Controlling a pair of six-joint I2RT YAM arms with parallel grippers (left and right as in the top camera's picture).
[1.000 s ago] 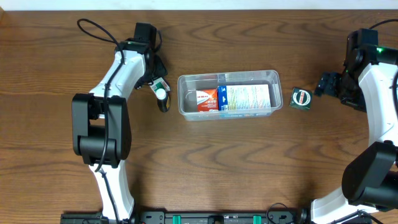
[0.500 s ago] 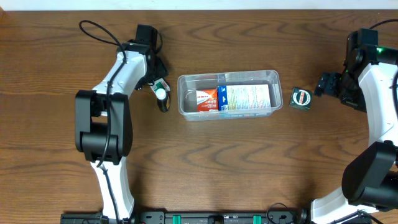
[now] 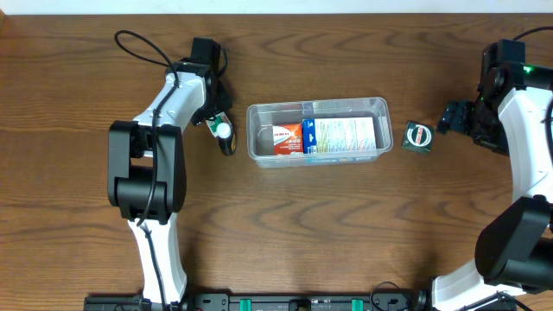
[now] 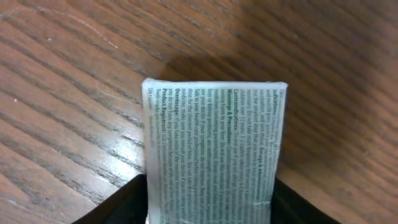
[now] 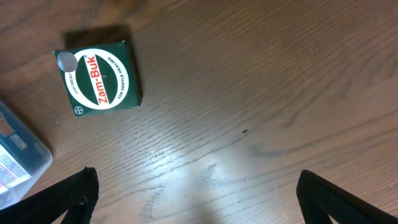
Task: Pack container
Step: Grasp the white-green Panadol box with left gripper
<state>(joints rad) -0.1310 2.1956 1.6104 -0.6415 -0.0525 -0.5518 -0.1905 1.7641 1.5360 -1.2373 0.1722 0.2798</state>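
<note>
My left gripper (image 4: 210,182) clamped a flat, fine-printed cardboard box (image 4: 214,137). My right gripper (image 5: 196,180) gaped wide above the grainy wooden table (image 5: 261,87). The clear, round-cornered plastic container (image 3: 276,105) sat mid-table.

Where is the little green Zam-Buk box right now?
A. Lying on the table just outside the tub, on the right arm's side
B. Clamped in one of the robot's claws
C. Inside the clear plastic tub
A: the green Zam-Buk box lies on the bare table past the end of the container, and the open right gripper is apart from it.
</note>
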